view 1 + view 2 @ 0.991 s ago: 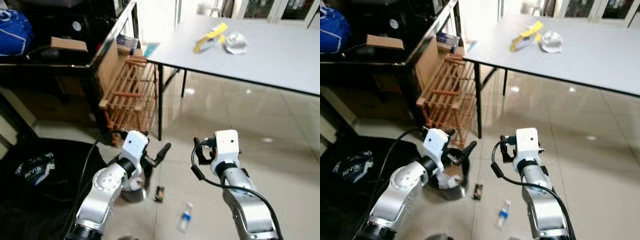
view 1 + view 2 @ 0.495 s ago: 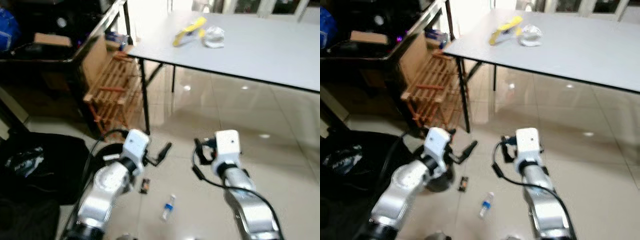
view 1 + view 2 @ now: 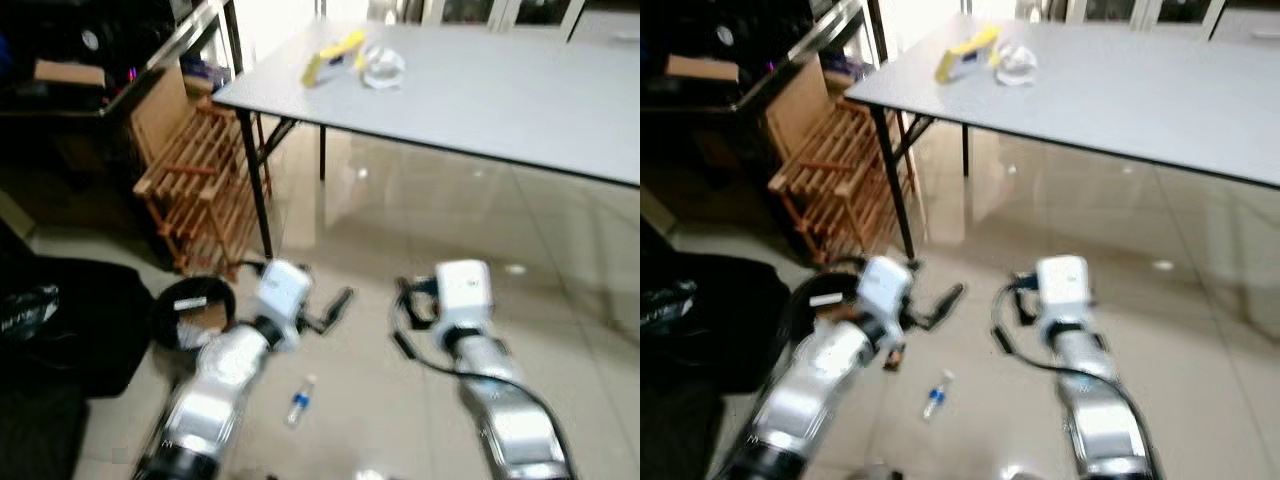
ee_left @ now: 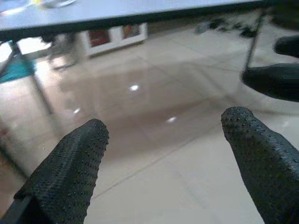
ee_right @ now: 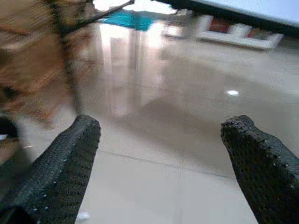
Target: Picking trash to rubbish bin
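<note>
A small clear plastic bottle [image 3: 300, 398] with a blue label lies on the tiled floor between my two arms. A small dark wrapper [image 3: 895, 357] lies beside my left forearm. The round black rubbish bin [image 3: 172, 325] stands on the floor to the left, with paper scraps inside. My left gripper [image 3: 335, 304] hovers above the floor, right of the bin and above the bottle; its fingers [image 4: 70, 172] are spread wide around nothing. My right gripper [image 3: 412, 303] is held level with it, farther right, and its fingers [image 5: 257, 158] are also wide apart and empty.
A grey table [image 3: 480, 90] stands ahead with a yellow packet [image 3: 330, 55] and crumpled clear plastic [image 3: 383, 68] on top; its black leg [image 3: 258, 190] is near. A wooden rack [image 3: 195, 185] leans at left. A black bag [image 3: 70, 330] lies at far left.
The whole picture has shifted as the camera moved: table, rack, bin and bottle all slid leftward in view. Both arms keep the same pose, with their fingers spread as before.
</note>
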Available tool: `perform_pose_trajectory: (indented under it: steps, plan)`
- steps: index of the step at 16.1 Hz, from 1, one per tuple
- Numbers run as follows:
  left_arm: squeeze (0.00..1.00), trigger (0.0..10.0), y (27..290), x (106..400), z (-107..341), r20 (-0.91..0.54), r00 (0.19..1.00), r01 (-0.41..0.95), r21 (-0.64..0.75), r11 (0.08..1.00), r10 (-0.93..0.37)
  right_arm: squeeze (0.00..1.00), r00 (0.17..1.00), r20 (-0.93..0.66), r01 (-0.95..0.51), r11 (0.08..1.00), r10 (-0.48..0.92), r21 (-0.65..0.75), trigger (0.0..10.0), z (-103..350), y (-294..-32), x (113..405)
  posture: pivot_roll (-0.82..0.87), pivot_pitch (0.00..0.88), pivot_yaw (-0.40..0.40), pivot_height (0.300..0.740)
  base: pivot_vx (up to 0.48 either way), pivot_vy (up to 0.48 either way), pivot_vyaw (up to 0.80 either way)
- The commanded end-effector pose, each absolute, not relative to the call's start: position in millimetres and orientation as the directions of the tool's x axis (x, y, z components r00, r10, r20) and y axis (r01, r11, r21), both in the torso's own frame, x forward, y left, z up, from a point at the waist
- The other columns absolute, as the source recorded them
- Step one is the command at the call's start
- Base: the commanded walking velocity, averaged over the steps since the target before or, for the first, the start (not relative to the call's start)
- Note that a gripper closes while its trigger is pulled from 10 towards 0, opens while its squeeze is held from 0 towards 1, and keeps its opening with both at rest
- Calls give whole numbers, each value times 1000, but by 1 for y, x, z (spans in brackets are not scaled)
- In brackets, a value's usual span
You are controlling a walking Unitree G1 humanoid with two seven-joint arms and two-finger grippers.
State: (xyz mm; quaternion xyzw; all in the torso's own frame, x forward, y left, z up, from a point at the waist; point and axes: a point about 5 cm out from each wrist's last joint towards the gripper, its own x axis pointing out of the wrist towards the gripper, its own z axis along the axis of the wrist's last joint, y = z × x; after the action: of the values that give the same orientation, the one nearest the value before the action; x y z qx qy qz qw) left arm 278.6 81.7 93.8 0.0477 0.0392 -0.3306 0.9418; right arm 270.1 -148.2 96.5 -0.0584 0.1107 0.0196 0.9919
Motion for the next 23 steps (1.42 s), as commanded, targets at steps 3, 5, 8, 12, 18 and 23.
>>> perform_pose_trajectory:
  steps: [3,5,8,12,18,23]
  plan:
    - [0,10000,90,282,93,-117,797,603,92,792,-593,0,977,-208,-69,992,46,-104,10000,100,-141,271,-37,99,35,740,0,-300,0]
    - [0,10000,88,282,93,-115,796,604,93,791,-594,0,982,-186,-62,992,41,-113,10000,104,-141,272,-43,106,34,740,0,-294,0]
    - [0,10000,88,284,94,-112,804,593,96,799,-583,0,984,-172,-59,991,38,-121,10000,107,-143,273,-44,107,30,740,0,-294,0]
    - [0,10000,88,286,93,-115,815,578,98,810,-568,0,986,-160,-65,990,44,-127,10000,111,-141,275,-46,103,25,740,0,-285,0]
    - [0,10000,88,293,99,-78,835,550,77,832,-545,0,988,-150,-52,990,32,-131,10000,112,-143,276,-54,96,27,740,103,0,0]
    - [0,10000,87,294,98,-79,835,549,74,832,-544,0,989,-147,-54,990,34,-132,10000,113,-142,277,-55,94,25,740,421,0,0]
